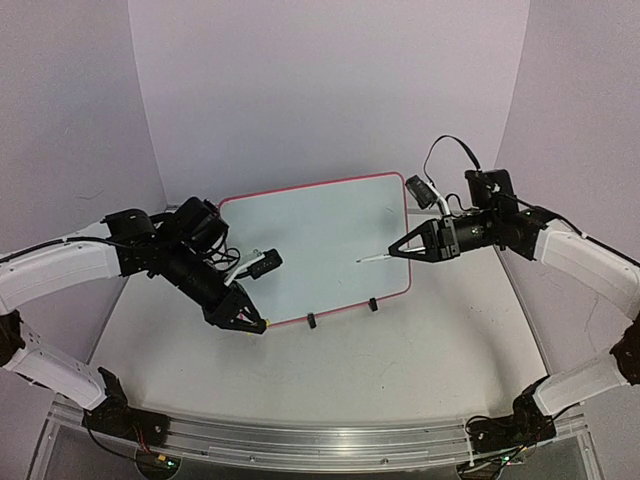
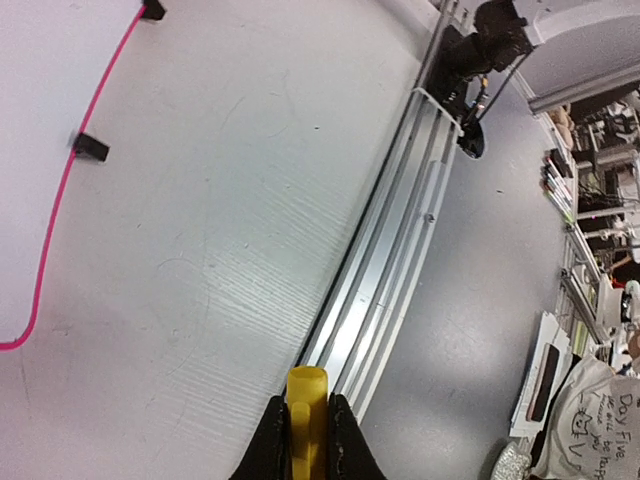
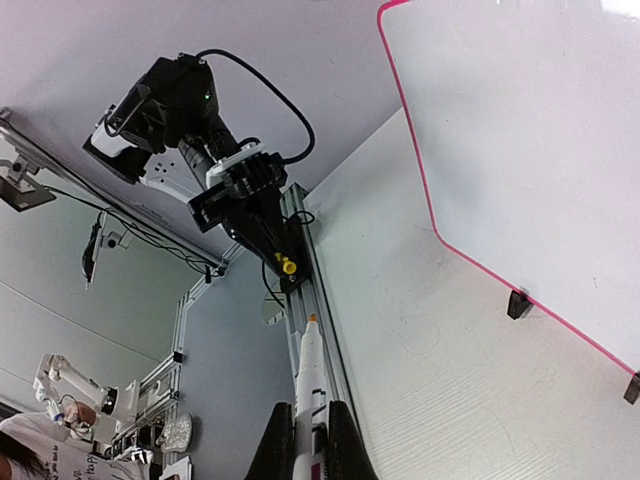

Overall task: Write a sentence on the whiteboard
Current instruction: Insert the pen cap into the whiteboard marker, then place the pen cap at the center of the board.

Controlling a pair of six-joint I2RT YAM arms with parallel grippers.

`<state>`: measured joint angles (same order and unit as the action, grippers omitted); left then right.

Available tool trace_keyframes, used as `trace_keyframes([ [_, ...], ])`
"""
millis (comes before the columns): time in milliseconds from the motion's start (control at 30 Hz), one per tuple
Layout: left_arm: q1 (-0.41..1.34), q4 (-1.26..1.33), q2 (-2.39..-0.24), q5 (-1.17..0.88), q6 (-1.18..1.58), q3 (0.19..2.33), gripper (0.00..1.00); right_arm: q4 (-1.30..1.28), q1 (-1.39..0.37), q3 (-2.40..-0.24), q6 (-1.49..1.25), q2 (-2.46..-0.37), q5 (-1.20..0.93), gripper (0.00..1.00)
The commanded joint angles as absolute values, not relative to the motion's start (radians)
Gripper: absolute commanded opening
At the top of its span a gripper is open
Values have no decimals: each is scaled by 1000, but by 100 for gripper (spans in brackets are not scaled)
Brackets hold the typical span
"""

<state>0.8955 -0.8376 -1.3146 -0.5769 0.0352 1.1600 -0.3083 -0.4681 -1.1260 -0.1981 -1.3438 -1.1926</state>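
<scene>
The whiteboard (image 1: 315,240) with a red-pink rim and two black feet stands tilted at the table's middle. No sentence shows on it; its face looks blank in every view. My right gripper (image 1: 397,251) is shut on a white marker (image 1: 372,258), whose tip points left over the board's right part. In the right wrist view the marker (image 3: 311,365) sticks out between the fingers of the gripper (image 3: 308,418), and the board (image 3: 530,140) is at the upper right. My left gripper (image 1: 256,325), at the board's lower left corner, is shut on a yellow marker cap (image 2: 307,388).
The aluminium rail (image 2: 380,260) runs along the table's near edge with both arm bases on it. The board's black feet (image 2: 90,147) rest on the grey table. Purple walls close the back and sides.
</scene>
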Motion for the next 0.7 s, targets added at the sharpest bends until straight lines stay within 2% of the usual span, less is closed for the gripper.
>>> trace_keyframes([
  [0, 883, -771, -1187, -352, 196, 1055, 0, -340, -465, -1108, -173, -1267, -1168, 0],
  [133, 858, -592, -1069, -148, 466, 826, 0, -326, -468, -1053, -239, -1182, -993, 0],
  [267, 839, -518, -995, -5, 631, 673, 0, -274, -468, -975, -325, -1090, -848, 0],
  [533, 828, -506, -1128, 68, 713, 631, 0, -105, -478, -835, -469, -999, -763, 0],
  [667, 828, -484, -1181, 78, 707, 629, 4, -86, -493, -792, -480, -987, -726, 0],
])
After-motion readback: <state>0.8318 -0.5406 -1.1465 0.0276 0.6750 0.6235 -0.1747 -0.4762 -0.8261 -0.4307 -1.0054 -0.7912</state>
